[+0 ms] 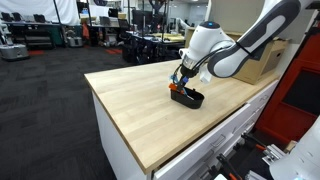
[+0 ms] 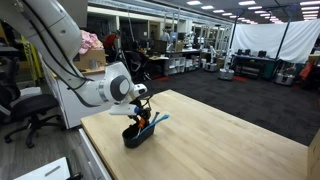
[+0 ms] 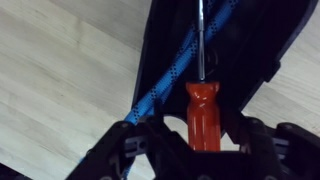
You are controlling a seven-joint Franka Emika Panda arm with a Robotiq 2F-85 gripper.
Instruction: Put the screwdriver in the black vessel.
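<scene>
Wrist view is the one where you can best see the screwdriver (image 3: 202, 115): chunky orange-red handle, thin shiny metal shaft running toward 12 o'clock and cut off by the frame's top edge. The claw (image 3: 200, 150) is opening around the handle's lower end, dark fingers (image 3: 140, 150) standing clear of it at 9 and 3 o'clock.

The shaft hangs over the inside of the black vessel (image 3: 255, 40), whose far end runs out of the picture, so I can't tell if the tip touches the bottom. A blue strip with dark dots (image 3: 165, 80) lies slanted in the vessel at the shaft's 8 o'clock.

In both exterior views the tool's orange handle shows at the claw, which sits right above the vessel on the pale wooden surface (image 1: 130, 100). In an exterior view, something light blue (image 2: 158, 120) pokes out at the vessel's 2 o'clock, too small to read.
</scene>
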